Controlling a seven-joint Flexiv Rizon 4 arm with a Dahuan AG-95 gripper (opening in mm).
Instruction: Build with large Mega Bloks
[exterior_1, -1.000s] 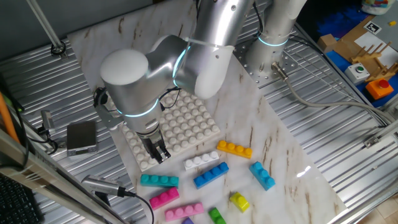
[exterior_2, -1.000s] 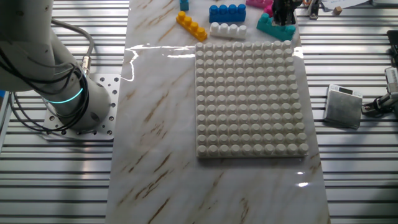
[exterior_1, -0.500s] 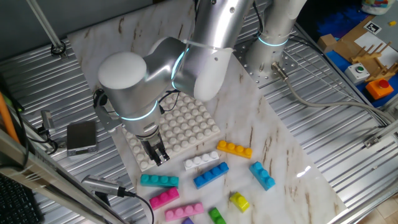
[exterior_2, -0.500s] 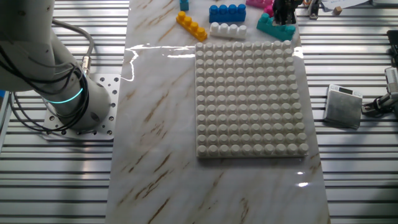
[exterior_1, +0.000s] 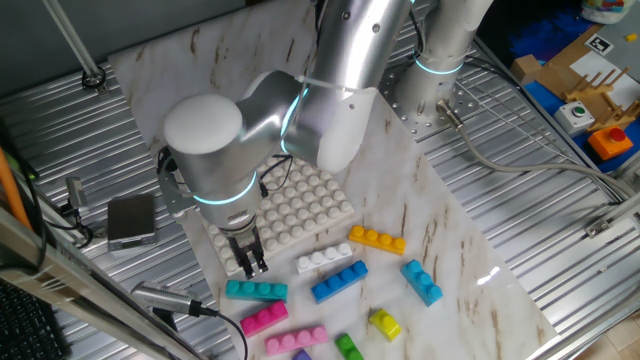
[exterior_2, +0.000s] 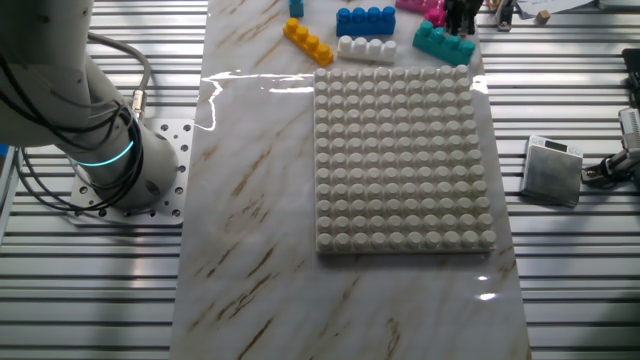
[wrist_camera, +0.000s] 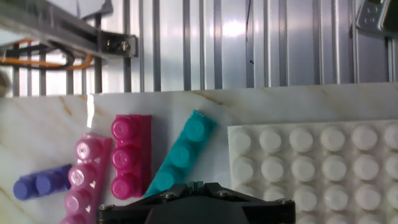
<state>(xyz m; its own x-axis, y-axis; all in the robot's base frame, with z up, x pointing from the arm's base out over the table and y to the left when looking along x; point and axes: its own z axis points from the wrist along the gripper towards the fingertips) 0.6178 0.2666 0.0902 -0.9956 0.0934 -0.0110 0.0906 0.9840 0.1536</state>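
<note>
Loose Mega Bloks lie on the marble board in front of the white studded baseplate (exterior_1: 290, 205) (exterior_2: 405, 160) (wrist_camera: 311, 162). My gripper (exterior_1: 252, 265) (exterior_2: 461, 14) (wrist_camera: 198, 185) hangs over the plate's corner, just above the teal brick (exterior_1: 256, 290) (exterior_2: 444, 43) (wrist_camera: 183, 152). Its jaws are shut together with nothing between them. Nearby lie a white brick (exterior_1: 323, 259), blue brick (exterior_1: 339, 281), orange brick (exterior_1: 377, 239), light blue brick (exterior_1: 422, 281), magenta brick (exterior_1: 264, 318) (wrist_camera: 129, 155), light pink brick (exterior_1: 295, 338) (wrist_camera: 84, 177), and yellow brick (exterior_1: 385, 322).
A green brick (exterior_1: 348, 347) and a purple brick (wrist_camera: 40, 182) lie at the board's front edge. A grey box (exterior_1: 131, 218) (exterior_2: 552, 170) with a cable sits on the slatted metal table beside the plate. The arm's base (exterior_2: 110, 150) stands beside the board.
The gripper has shifted a little toward the board's front edge, closer above the teal brick. The bricks have not moved.
</note>
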